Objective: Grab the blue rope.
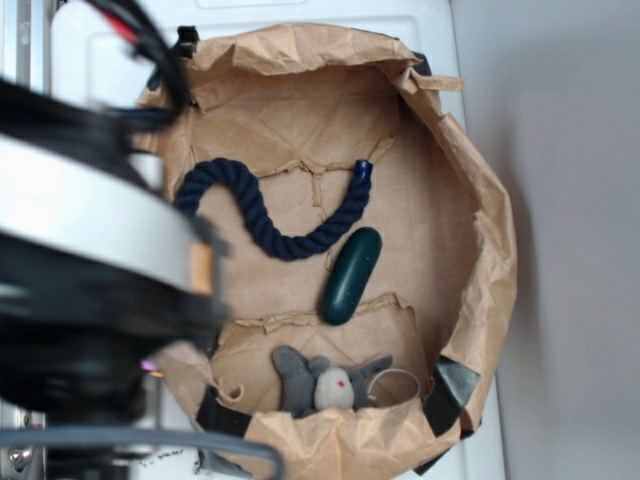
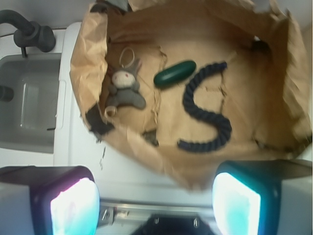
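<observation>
two pincer fingers [image 2: 73,208] fill the lower corners of the wrist view, glowing, set wide apart with nothing between them; the pincer [image 2: 155,208] hangs above the white table [image 2: 93,147], short of the bag. blue rope [image 1: 275,215] lies in an s-curve on the floor of the brown paper bag [image 1: 490,250], in the middle of the exterior frame, one bright capped end pointing up right. just beside its lower bend rests a dark green capsule [image 1: 351,275], tilted. below that, near the bag's lower rim, lies a grey stuffed mouse [image 1: 325,380]. a sink [image 2: 29,107] sits at the left of the wrist frame.
</observation>
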Motion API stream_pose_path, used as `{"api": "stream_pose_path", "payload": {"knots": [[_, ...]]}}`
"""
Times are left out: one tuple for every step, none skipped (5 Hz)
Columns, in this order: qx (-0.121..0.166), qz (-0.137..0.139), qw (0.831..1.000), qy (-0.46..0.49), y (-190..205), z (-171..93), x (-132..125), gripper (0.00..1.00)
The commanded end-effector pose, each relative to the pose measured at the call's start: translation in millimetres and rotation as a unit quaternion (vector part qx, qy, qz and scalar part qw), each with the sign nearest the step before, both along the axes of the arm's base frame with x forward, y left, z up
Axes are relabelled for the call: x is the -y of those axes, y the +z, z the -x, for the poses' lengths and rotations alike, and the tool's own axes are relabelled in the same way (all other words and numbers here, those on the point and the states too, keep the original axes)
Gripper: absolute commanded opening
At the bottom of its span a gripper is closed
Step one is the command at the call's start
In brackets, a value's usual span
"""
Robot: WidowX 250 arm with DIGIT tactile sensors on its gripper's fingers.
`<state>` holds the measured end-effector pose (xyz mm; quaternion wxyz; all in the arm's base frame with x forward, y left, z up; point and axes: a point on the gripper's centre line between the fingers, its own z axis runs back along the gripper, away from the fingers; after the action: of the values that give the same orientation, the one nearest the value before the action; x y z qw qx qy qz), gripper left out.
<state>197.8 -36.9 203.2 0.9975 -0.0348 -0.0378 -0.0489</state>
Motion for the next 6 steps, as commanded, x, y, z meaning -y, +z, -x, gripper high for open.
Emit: {"api": "stream_pose_path", "payload": {"knots": [[0.049, -0.022, 0.998, -0.03, -18.9, -27.3, 15.8, 1.0], [0.049, -0.022, 0.998, -0.03, -18.9, -27.3, 15.8, 1.0], [0.049, -0.022, 0.998, -0.03, -18.9, -27.3, 15.8, 1.0], [0.049, -0.022, 0.998, -0.03, -18.9, -27.3, 15.8, 1.0], [0.045, -0.03, 0.999, 0.003, -39.6, -53.3, 7.3, 1.0], [0.043, -0.022, 0.999, 0.017, -40.0, -67.2, -6.8, 1.0]]}}
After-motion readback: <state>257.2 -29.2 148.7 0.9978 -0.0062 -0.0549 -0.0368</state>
